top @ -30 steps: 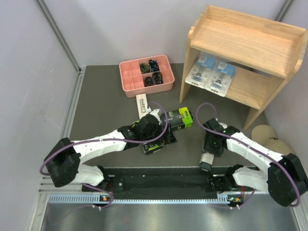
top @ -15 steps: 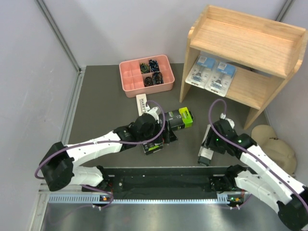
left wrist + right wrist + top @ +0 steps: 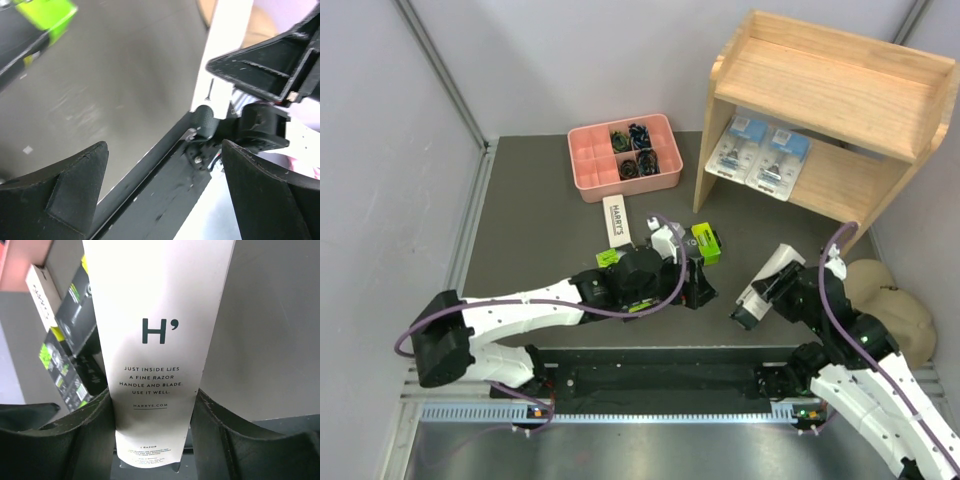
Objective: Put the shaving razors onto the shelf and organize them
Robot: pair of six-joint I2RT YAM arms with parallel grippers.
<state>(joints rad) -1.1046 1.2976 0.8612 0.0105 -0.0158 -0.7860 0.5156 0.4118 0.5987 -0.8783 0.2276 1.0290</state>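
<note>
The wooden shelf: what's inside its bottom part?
The shelf holds two blue razor packs there, side by side: the left pack and the right pack. The top board hides whatever is behind them.

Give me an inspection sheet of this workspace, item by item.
Surface: dark table mat, flat.
Job's things: two blister packs on the lower tier of the wooden shelf; white Harry's box and two black lime-ended boxes on the mat.
Clutter: pink tray of small dark items.
Grippers: left gripper open, empty; right gripper shut on a slim white box.
Cables: purple cables looped along both arms.
Surroundings: pale walls; beige object at right.
</note>
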